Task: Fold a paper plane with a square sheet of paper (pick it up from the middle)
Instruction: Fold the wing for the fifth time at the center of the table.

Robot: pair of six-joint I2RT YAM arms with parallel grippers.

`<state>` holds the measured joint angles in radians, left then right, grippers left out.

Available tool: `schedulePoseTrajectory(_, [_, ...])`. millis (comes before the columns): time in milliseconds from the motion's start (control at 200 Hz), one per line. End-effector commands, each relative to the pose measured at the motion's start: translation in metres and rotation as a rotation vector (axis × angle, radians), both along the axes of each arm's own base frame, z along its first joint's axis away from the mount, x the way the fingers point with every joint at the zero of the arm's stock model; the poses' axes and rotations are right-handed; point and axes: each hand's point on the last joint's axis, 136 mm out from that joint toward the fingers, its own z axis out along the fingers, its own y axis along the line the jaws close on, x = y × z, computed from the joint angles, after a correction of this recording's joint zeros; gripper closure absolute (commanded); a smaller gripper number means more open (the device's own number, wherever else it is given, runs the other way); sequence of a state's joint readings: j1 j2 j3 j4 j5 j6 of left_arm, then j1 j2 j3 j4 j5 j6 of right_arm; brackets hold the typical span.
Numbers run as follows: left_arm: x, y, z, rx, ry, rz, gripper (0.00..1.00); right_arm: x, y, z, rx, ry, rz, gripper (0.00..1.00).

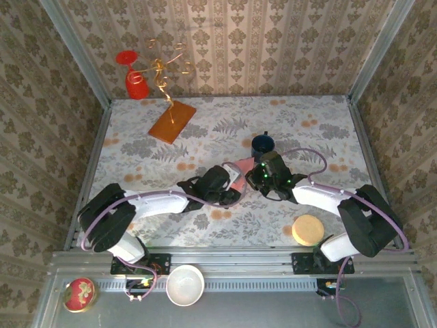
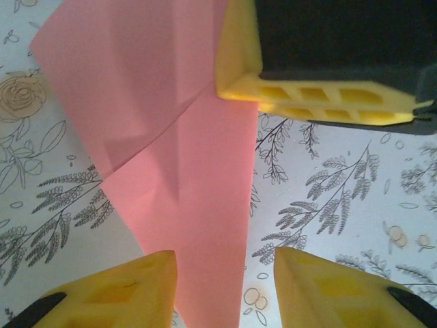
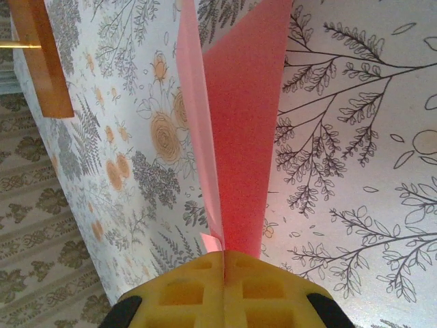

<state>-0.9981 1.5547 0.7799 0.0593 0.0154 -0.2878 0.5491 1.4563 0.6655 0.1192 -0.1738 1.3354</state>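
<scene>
Floral table (image 1: 328, 130) with orange board (image 1: 172, 121), blue mug (image 1: 263, 144), tan disc (image 1: 307, 229)

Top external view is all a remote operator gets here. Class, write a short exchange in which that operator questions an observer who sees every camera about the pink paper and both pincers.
Operator: Is the right pincer actually gripping the sheet of paper?
Observer: Yes. In the right wrist view its yellow fingers are shut on the folded paper, with two layers pinched together.
Operator: And the left pincer?
Observer: In the left wrist view its fingers stand apart. The paper's narrow end runs between them and is not clamped.
</scene>
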Motion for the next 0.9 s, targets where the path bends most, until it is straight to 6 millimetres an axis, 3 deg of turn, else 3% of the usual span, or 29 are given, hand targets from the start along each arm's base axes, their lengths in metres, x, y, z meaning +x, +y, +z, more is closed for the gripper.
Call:
schedulePoseTrajectory(0, [0.007, -0.01, 0.007, 0.022, -0.14, -0.082, 0.57, -0.006, -0.005, -0.002, 0.003, 0.043, -0.044, 0.99])
schedulePoseTrajectory(450, [0.004, -0.015, -0.013, 0.076, -0.224, -0.196, 0.58, -0.008, 0.002, -0.007, 0.038, 0.094, -0.025, 0.98])
schedulePoseTrajectory(895, [0.003, -0.007, -0.027, 0.087, -0.221, -0.176, 0.74, -0.013, -0.007, -0.013, 0.038, 0.127, -0.039, 0.95])
